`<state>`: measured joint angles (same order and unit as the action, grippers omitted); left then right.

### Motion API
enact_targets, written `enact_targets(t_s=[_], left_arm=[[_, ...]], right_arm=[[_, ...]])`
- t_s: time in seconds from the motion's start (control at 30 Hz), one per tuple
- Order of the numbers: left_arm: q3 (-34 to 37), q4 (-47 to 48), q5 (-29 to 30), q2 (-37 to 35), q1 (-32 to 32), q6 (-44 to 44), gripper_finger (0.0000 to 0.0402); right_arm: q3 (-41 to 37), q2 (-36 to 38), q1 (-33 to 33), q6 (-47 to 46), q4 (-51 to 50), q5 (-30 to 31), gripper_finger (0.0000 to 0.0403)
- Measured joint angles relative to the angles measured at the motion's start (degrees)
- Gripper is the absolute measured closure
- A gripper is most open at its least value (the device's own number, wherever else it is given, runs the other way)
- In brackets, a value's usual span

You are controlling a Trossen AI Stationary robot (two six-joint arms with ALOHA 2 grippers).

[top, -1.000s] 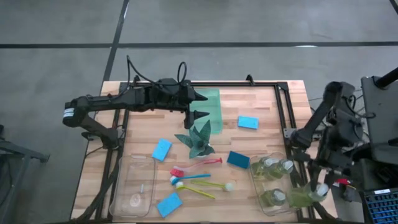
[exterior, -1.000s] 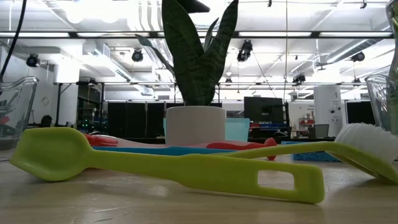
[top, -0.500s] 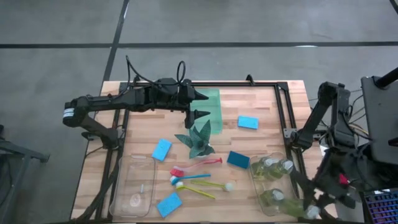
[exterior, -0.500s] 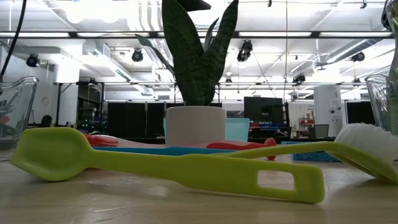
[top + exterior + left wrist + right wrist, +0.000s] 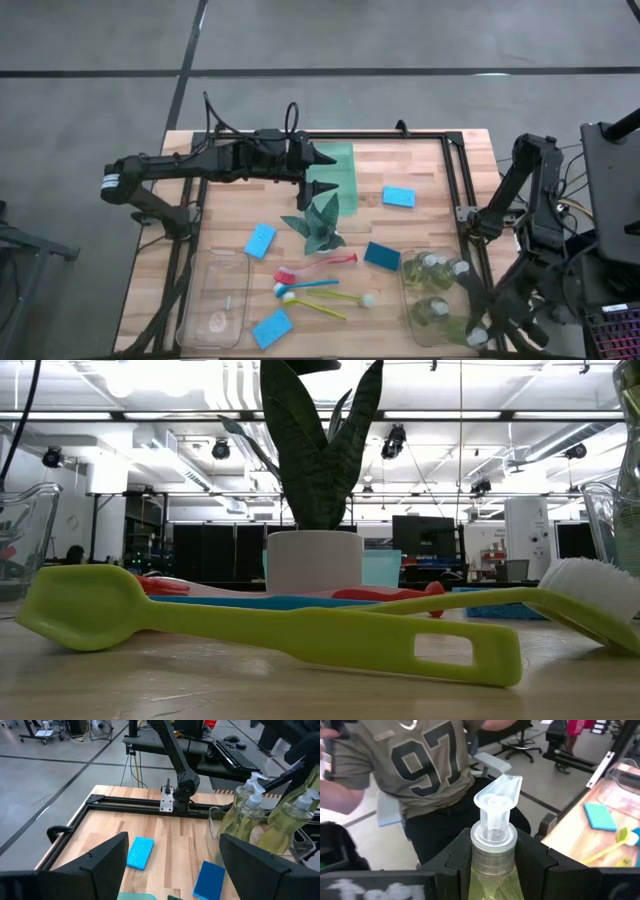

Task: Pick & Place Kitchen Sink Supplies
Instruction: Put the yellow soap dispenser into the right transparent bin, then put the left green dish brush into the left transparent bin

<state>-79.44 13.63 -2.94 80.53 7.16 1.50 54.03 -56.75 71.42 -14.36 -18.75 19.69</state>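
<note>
While the right gripper point(image 5: 490, 865) is clamped on the neck of a soap bottle point(image 5: 492, 835), the bottle stands upright between its two dark fingers point(image 5: 535, 865), its clear pump cap above them and the yellow-green liquid below. From above, that gripper point(image 5: 483, 330) sits at the near right corner of the table point(image 5: 420, 215), right at the clear bin point(image 5: 432, 296) that holds three more soap bottles point(image 5: 432, 266), with the right arm folded down along the table's right edge. Beyond the held bottle a person in a grey numbered shirt point(image 5: 415, 765) shows in the room.

Farther out from that gripper lie a dark blue sponge point(image 5: 383, 256), the red brush point(image 5: 318, 265), the blue brush point(image 5: 305, 286) and the yellow brush point(image 5: 330, 298), then the potted plant point(image 5: 320, 222) and three lighter blue sponges point(image 5: 260, 240).

The left arm stretches level across the far side of the table, and the left gripper point(image 5: 320, 170) hangs with its fingers spread apart over the green tray point(image 5: 345, 160), holding nothing. Ahead of it lie two sponges and the cluster of bottles point(image 5: 255, 810).
</note>
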Motion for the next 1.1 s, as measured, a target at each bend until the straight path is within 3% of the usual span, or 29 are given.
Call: enact_targets(t_s=[0.33, 0.57, 0.77, 1.1], left_arm=[[0.00, -0.11, 0.00, 0.02, -0.04, 0.04, 0.0097], [0.00, -0.36, 0.00, 0.04, -0.04, 0.13, 0.0097], [0.00, -0.42, 0.00, 0.04, -0.03, 0.68, 0.0097], [0.00, -0.31, 0.02, 0.04, -0.09, 0.72, 0.0097]], right_arm=[[-3.59, -2.83, 0.00, -4.04, 1.36, 6.68, 0.0294], [-6.48, -3.41, -0.04, -12.80, 2.10, 10.18, 0.0289], [-7.07, -3.85, -0.02, -18.71, 1.01, 8.54, 0.0259], [-6.04, -3.28, -0.02, -17.43, 0.74, 8.22, 0.0223]])
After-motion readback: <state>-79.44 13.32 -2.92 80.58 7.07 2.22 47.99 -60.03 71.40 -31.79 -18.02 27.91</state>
